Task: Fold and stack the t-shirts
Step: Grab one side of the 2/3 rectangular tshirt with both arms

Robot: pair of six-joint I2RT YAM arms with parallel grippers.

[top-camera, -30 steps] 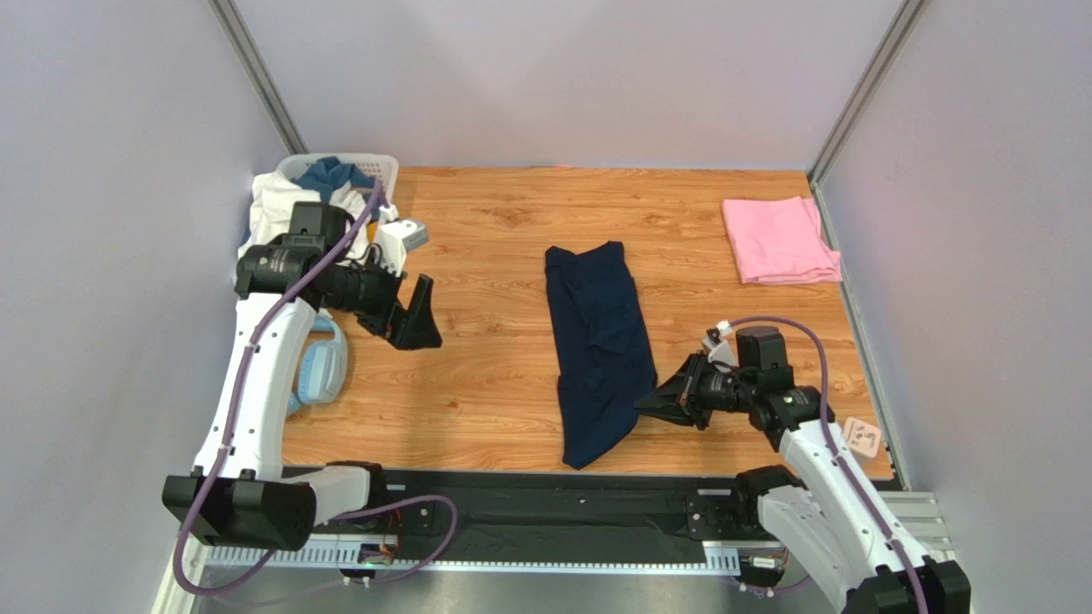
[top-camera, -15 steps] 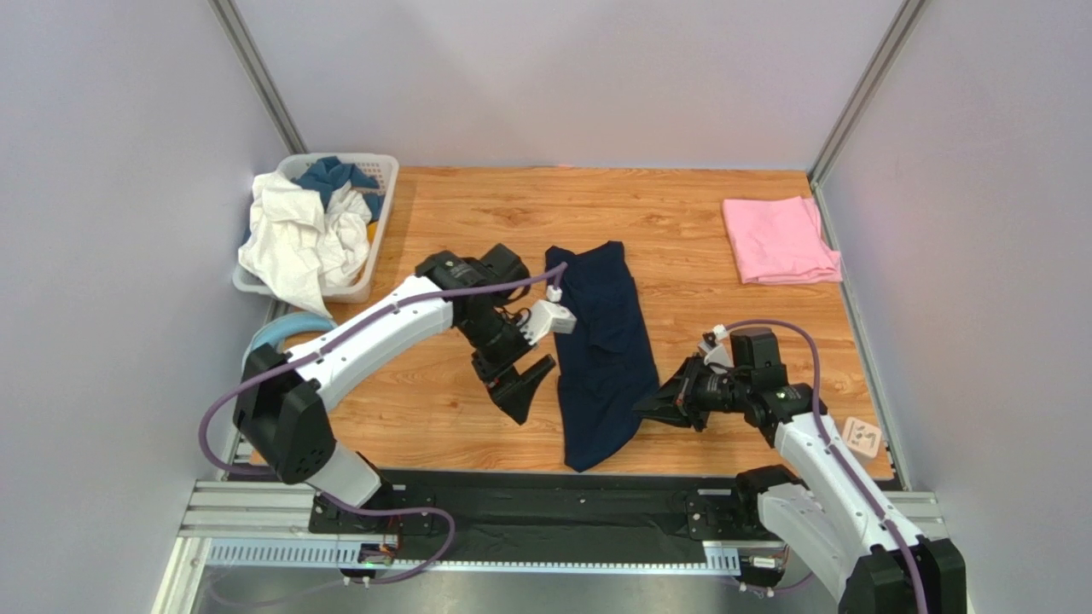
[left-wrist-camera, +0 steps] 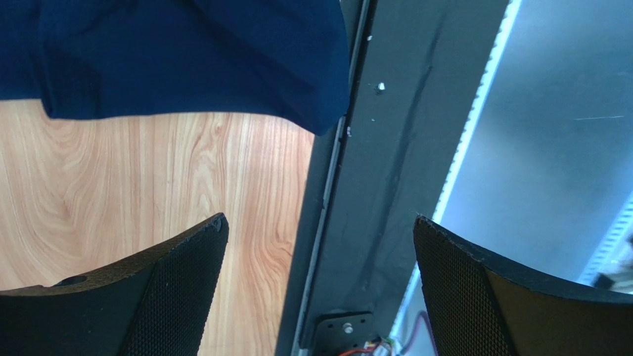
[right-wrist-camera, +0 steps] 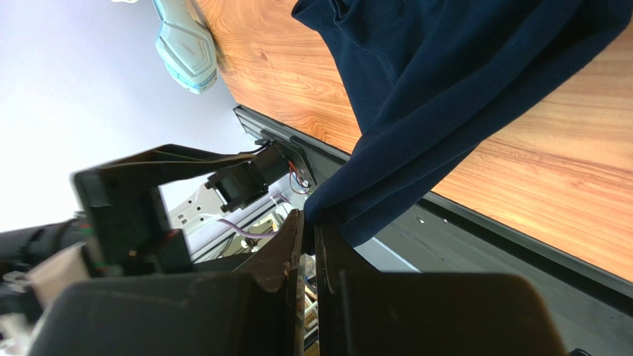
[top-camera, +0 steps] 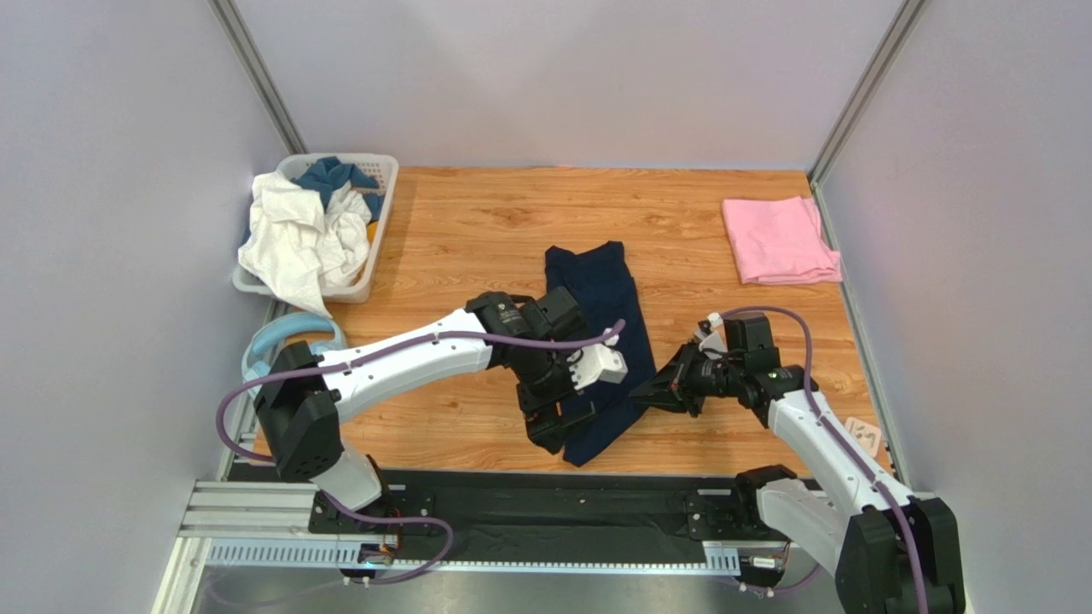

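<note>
Right jaws clenched on the edge of the navy t-shirt [top-camera: 590, 271] at frame centre, apparently to fold it; left jaws released wide beside its hem; pink t-shirt [top-camera: 779, 239] folded upper right

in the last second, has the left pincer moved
Yes. The left pincer swung away from the white basket at the far left, rightward and toward the table's near edge, to the near end of the navy t-shirt.
</note>
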